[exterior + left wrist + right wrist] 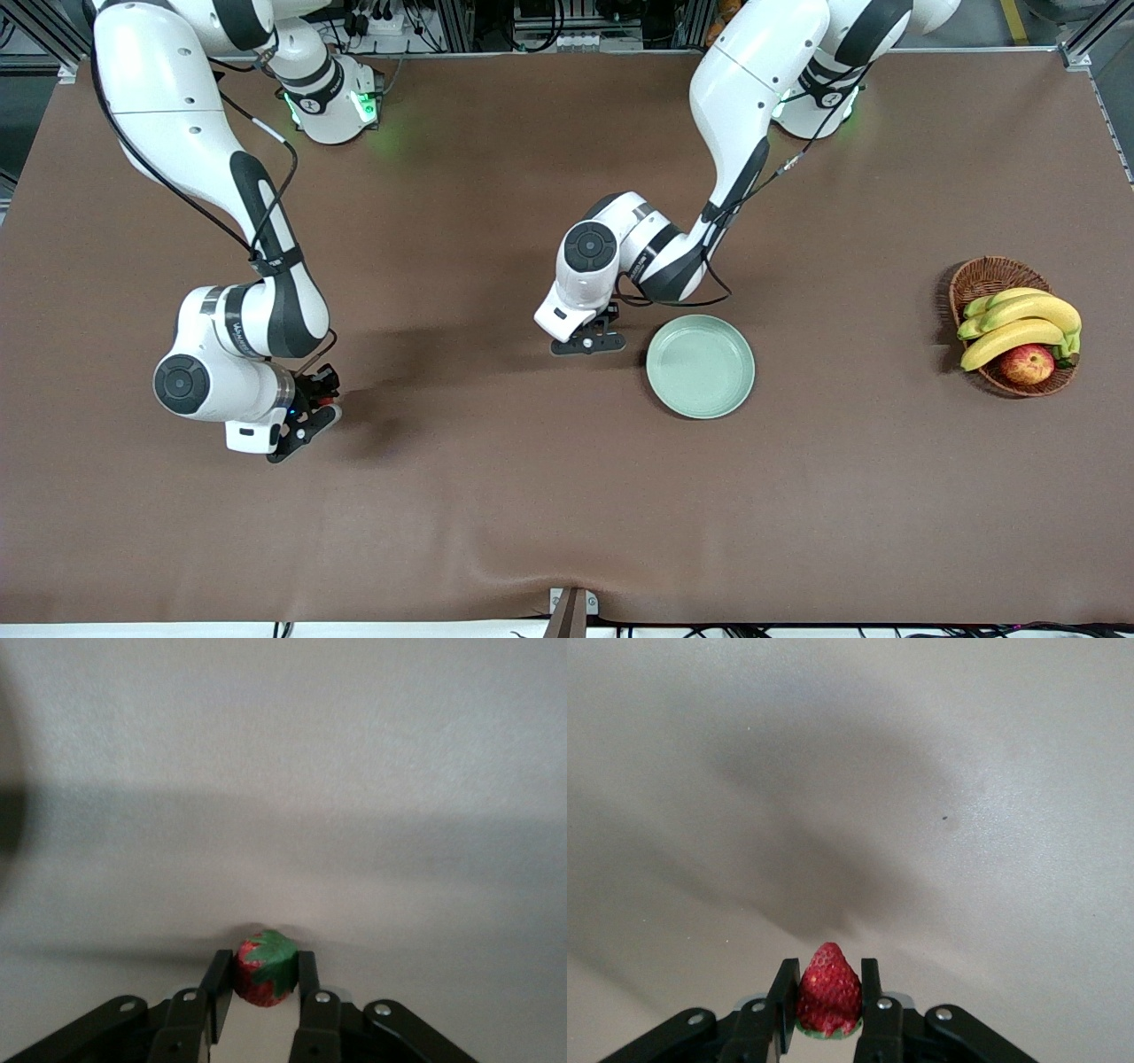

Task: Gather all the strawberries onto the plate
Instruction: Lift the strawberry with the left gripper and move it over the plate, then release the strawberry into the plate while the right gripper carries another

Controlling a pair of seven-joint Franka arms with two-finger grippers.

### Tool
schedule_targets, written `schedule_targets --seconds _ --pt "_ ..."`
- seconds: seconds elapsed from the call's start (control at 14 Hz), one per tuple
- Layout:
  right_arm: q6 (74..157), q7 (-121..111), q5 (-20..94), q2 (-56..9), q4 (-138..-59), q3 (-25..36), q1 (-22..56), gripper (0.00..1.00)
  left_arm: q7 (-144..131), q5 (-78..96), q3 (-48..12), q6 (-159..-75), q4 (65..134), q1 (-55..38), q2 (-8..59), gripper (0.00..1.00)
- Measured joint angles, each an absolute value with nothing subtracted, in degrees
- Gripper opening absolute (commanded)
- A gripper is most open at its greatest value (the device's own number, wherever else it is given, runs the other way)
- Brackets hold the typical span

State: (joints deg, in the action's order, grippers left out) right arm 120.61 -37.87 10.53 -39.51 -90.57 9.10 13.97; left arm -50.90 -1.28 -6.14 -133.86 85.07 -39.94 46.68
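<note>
1. Just beside the plate point(700, 366), toward the right arm's end of the tabletop point(567, 496), the left hand point(586, 342) stood low over the brown cloth. Its wrist view showed its fingers point(306, 979) clenched on a strawberry point(264, 970), green leafy top turned up toward the camera.

2. Well apart from the plate, toward the right arm's end, the right hand point(306, 424) also sat low over the tabletop. Its own wrist view showed a second strawberry point(829, 999) pinched between its fingers point(870, 988), pointed red tip facing outward, a sliver of green at the base.

3. The plate itself lay bare, with no berry in it. A third strawberry could not be found in any view.

4. A wicker basket point(983, 276) holding bananas point(1019, 323) and an apple point(1027, 363) stood well apart from the plate, toward the left arm's end; it played no part.

5. The step in hand looked like the pick: both berries were gripped, neither delivered.

6. The next move probably called for lifting each berry clear of the cloth, carrying it over the plate's rim and letting go low, so the round fruit would not roll out. The left hand had the short trip; the right hand's longer reach risked crowding the left arm if both arrived together.
</note>
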Motion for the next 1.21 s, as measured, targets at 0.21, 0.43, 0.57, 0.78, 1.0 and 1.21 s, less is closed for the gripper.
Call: schedule_targets --seconds 0.21,0.43,0.57,0.78,1.0,1.21 --pt "120.6 -37.79 10.54 -39.51 -90.59 9.08 13.98 0.0 -50.9 -1.28 -5.72 -132.95 84.02 -39.33 45.31 0.0" --pt "120.51 -37.75 11.29 -39.39 -90.73 9.05 13.98 0.0 -49.13 -1.46 -5.46 -129.36 83.77 -36.93 41.97 0.0" --pt "120.45 -37.63 11.93 -39.25 -90.87 9.05 13.98 0.0 -45.64 -1.49 -5.32 -126.89 83.74 -34.0 39.49 0.0" --pt "120.44 -36.46 12.22 -38.89 -91.25 8.99 14.0 0.0 -39.52 -1.51 -5.15 -125.65 83.94 -28.89 37.89 0.0" --pt "120.28 -33.78 12.24 -37.76 -91.9 8.82 14.77 0.0 -33.42 -1.51 -5.1 -124.78 85.25 -24.11 37.97 0.0" --pt "120.27 -30.39 12.24 -36.75 -92.45 8.73 16.07 0.0 -32.62 -1.51 -5.12 -124.72 87.06 -23.06 38.76 0.03"
